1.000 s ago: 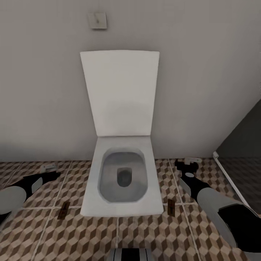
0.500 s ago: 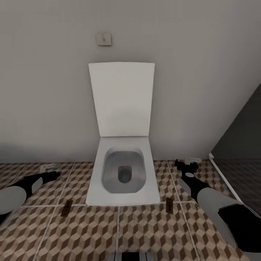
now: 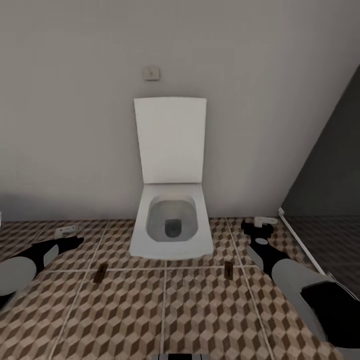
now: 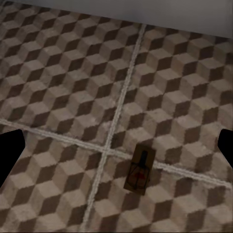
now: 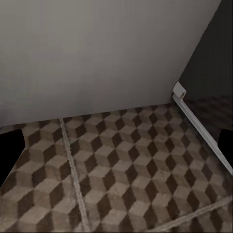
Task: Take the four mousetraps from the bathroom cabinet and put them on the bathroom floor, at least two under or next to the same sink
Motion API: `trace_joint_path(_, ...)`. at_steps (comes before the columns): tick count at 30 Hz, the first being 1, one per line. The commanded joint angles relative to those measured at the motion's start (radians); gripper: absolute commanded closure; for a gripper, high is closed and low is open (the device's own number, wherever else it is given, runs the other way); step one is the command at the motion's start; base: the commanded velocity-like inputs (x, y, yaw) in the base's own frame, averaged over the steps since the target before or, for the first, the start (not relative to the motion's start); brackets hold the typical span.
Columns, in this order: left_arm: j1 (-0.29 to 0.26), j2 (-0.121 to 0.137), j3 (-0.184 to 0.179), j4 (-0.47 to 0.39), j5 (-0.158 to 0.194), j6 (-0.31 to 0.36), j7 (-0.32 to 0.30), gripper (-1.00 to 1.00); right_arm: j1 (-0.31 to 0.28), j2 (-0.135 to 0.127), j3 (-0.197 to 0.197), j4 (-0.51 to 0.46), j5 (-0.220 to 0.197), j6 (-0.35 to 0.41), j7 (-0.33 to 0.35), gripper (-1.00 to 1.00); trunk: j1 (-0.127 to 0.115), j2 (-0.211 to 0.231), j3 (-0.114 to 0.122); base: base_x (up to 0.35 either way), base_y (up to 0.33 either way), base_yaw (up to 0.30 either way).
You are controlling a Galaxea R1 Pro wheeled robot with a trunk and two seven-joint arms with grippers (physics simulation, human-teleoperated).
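The wall (image 3: 75, 125) fills the far side, and the floor (image 3: 200, 310) of cube-print tiles runs out from its foot. At the right a dark shower screen (image 3: 335, 165) stands on a pale threshold strip (image 3: 295, 235), which closes that side.

The toilet (image 3: 172, 220) stands against the wall with its lid up, and its bowl juts onto the floor between the two arms. A small flush plate (image 3: 151, 73) sits on the wall above it.

The left gripper (image 3: 67, 235) hangs low over the tiles near the wall. In its wrist view the fingers sit at opposite edges, so it is spread wide and empty. The right gripper (image 3: 260, 225) hovers near the threshold strip, likewise wide and holding nothing.

Two traps lie flat on the floor, one off each front corner of the toilet. The left trap (image 3: 100, 273) rests just beside a grout crossing, and the right trap (image 3: 228, 269) lies by the grout line there.

Each looks like a thin, stiff wooden slab: light, not slippery, but very low, with delicate wire on top. I would pinch one across its short sides, fingers scraping close to the tile. Open floor in front of the bowl gives ample room; the bowl and the threshold strip are the edges to mind.
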Motion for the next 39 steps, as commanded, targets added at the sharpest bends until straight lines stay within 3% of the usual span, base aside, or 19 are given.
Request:
trace_joint_path(1,0.000,0.000,-0.008,0.002,0.010,0.006,-0.005,-1.00,-0.001,0.000,0.008,0.000,-0.010,-0.003,-0.003,-1.00,-0.001,0.000,0.003,-0.334,0.000,0.000)
trace_joint_path(13,0.000,-0.001,-0.008,0.002,0.010,0.007,-0.005,-1.00,0.000,0.000,0.008,0.000,-0.010,-0.004,-0.003,-1.00,-0.007,0.003,0.050,-0.335,0.000,0.000)
trace_joint_path(28,0.000,-0.002,-0.008,0.002,0.010,0.008,-0.005,-1.00,-0.001,0.000,0.008,0.000,-0.010,-0.005,-0.003,-1.00,-0.064,0.108,0.097,-0.320,0.000,0.000)
trace_joint_path(35,0.000,-0.003,-0.008,0.002,0.010,0.008,-0.005,-1.00,0.000,0.002,0.008,0.000,-0.010,-0.005,-0.003,-1.00,-0.091,0.157,0.119,-0.112,0.000,0.000)
trace_joint_path(39,0.000,-0.003,-0.008,0.001,0.010,0.006,-0.006,-1.00,-0.001,0.002,0.008,0.000,-0.010,-0.005,-0.003,-1.00,-0.091,0.157,0.119,-0.031,0.000,0.000)
